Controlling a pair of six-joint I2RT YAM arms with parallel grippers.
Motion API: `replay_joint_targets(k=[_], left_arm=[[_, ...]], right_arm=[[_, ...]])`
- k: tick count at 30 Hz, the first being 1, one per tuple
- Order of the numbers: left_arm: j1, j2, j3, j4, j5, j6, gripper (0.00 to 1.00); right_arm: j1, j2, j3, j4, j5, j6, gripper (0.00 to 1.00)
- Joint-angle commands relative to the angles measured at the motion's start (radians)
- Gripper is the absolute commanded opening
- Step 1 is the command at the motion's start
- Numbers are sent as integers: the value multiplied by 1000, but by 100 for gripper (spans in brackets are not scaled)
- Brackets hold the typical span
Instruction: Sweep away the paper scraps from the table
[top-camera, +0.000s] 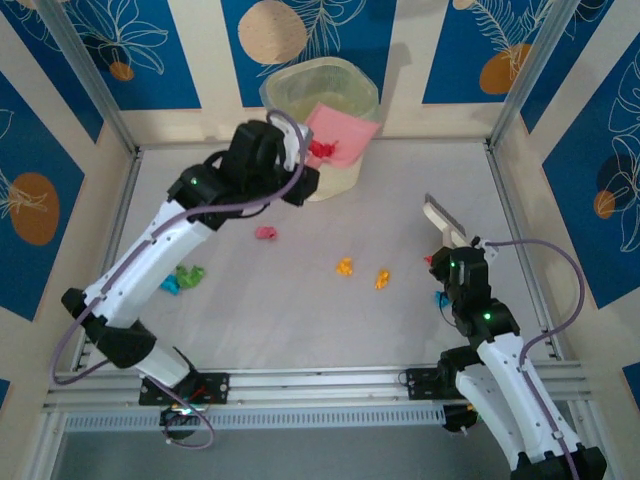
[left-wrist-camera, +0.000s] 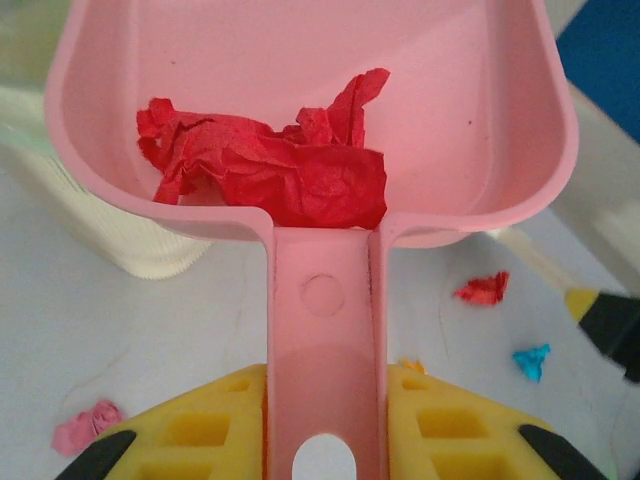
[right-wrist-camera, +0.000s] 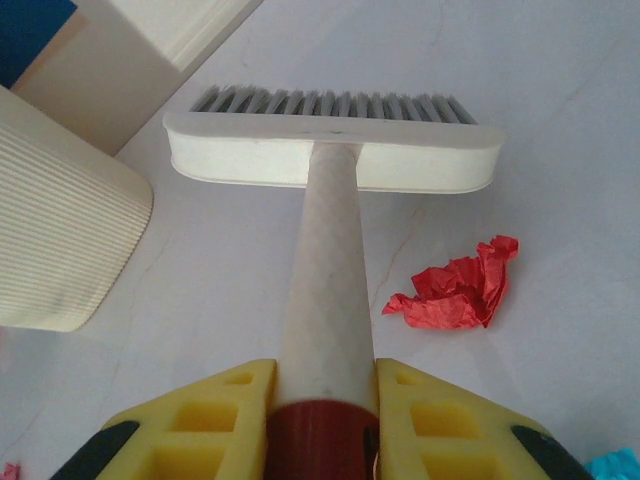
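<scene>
The table (top-camera: 330, 330) is lying mostly bare, with aluminium rails (top-camera: 320, 381) running along its left, right and near edges and patterned walls closing it in behind. The widest free stretch is lying across the middle and toward the near rail. A cream ribbed bin (top-camera: 320, 95) is standing against the far edge. The paper scraps are lying scattered: a pink wad (top-camera: 266, 233) left of centre, two orange wads (top-camera: 345, 267) near the middle, a green-and-cyan cluster (top-camera: 183, 278) just beside the left arm, and a red wad (right-wrist-camera: 455, 290) lying just right of the brush handle, a little nearer than the brush (right-wrist-camera: 330, 160) head. A clear strip is separating the brush head from the right rail. The left gripper (left-wrist-camera: 322, 430) is clamping the handle of the pink dustpan (left-wrist-camera: 460, 120), holding the scoop up over the bin's rim, with a crumpled red sheet (left-wrist-camera: 270, 170) lying inside it. The right gripper (right-wrist-camera: 325, 430) is squeezing the brush handle, the bristles pointing away from the arm.
</scene>
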Motion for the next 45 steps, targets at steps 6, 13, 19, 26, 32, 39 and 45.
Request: replay_joint_targets(k=[6,13,19,26,32,39,45], left_arm=[[139,329,522,-166,168,-130,0],[274,523,668,38,530,-441,0],[300,587,666,240,615,-656,0],[312,548,416,681,646,-1040,0],[321,571,414,751,631,-1119,0],[330,555,338,861,636,-1198,0],[336,507,205,1021,600,-1291,0]], right_arm=[[44,19,-14,90,42,-34,0],[75,34,-10,95,78,-46,0],[91,38,-7,98,93,-56,0],[106,38,-7,99,115,-64,0],[111,40,-2,95,125,-66,0],[115,48,-1,98,126,-68,0],[117,51,0,98,130,-69,0]])
